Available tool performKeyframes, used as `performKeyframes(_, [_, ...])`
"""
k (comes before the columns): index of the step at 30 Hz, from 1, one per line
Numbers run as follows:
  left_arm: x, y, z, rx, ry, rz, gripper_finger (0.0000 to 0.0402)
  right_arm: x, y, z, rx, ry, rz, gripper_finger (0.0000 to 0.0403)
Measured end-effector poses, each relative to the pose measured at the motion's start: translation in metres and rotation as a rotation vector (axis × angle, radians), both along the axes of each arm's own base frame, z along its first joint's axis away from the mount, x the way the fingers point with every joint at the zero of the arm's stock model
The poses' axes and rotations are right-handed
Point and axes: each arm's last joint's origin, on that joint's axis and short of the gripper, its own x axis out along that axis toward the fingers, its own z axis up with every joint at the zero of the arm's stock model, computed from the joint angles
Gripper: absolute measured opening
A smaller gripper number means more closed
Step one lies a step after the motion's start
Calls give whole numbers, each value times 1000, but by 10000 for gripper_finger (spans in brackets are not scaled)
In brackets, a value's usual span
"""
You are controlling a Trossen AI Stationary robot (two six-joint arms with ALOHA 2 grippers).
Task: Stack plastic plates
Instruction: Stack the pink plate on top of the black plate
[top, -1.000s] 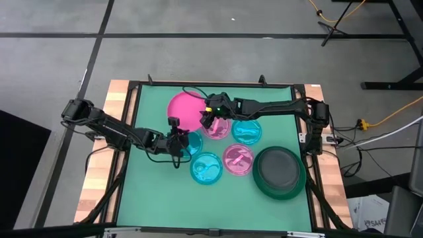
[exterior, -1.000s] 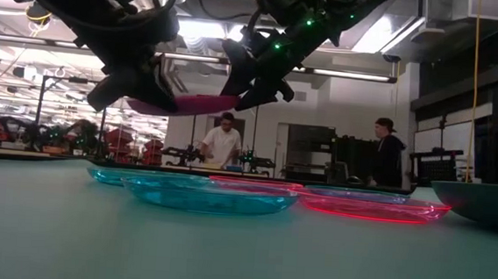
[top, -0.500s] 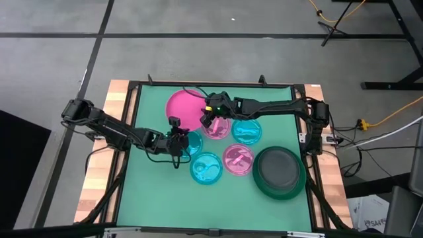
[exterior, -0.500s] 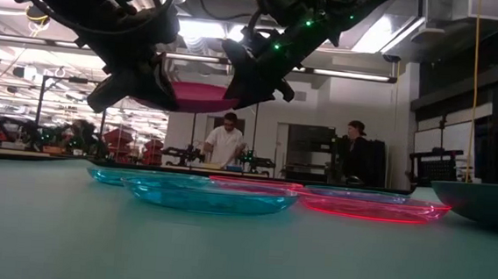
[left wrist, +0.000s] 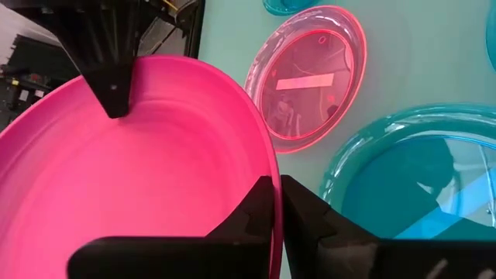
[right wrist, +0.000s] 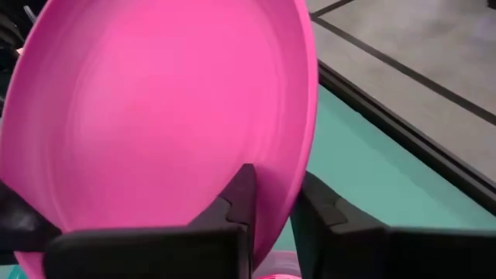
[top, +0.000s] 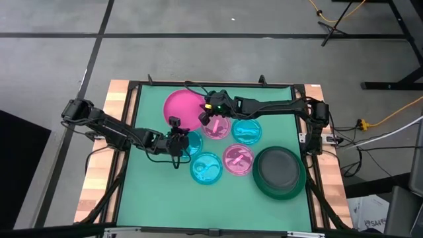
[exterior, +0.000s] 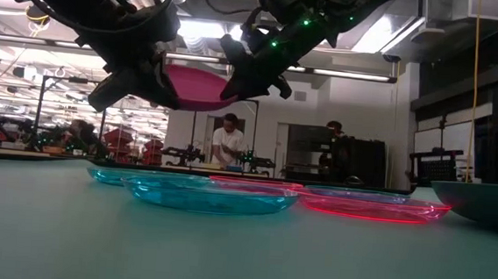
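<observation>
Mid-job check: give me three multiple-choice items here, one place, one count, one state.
1. The dark grey plate lies: A) inside the dark green plate; B) under a cyan plate; C) held aloft.
2. Small cyan plates: A) one; B) three; C) five.
3. The hot pink plate is: A) lying flat, unheld; B) held aloft by the left gripper and right gripper; C) stacked on grey.
A: grey sits nested in green. B: three show from above. B: each wrist view shows its rim pinched.

green table mat [top: 152, 192], two people [exterior: 228, 144]
</observation>
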Motion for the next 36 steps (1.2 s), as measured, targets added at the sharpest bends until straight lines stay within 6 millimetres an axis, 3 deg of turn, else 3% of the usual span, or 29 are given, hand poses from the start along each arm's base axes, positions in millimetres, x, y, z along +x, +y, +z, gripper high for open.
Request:
performKeyframes(9, [1,-1,0,-32,1,-24,14,0,1,0,-1,2,3,34])
performKeyframes(23, [3,-9,1,-122,-23,-117,105,-1,1,-3,-41,44,31,23])
performKeyframes(26, [5,-14,3,-134,-59,-141,109,-1,-2,-3,-52,49,48,4])
performKeyframes(36, [8,-21,9,-171,-149,-159,110,-4,-15,-2,-13,40,83,3])
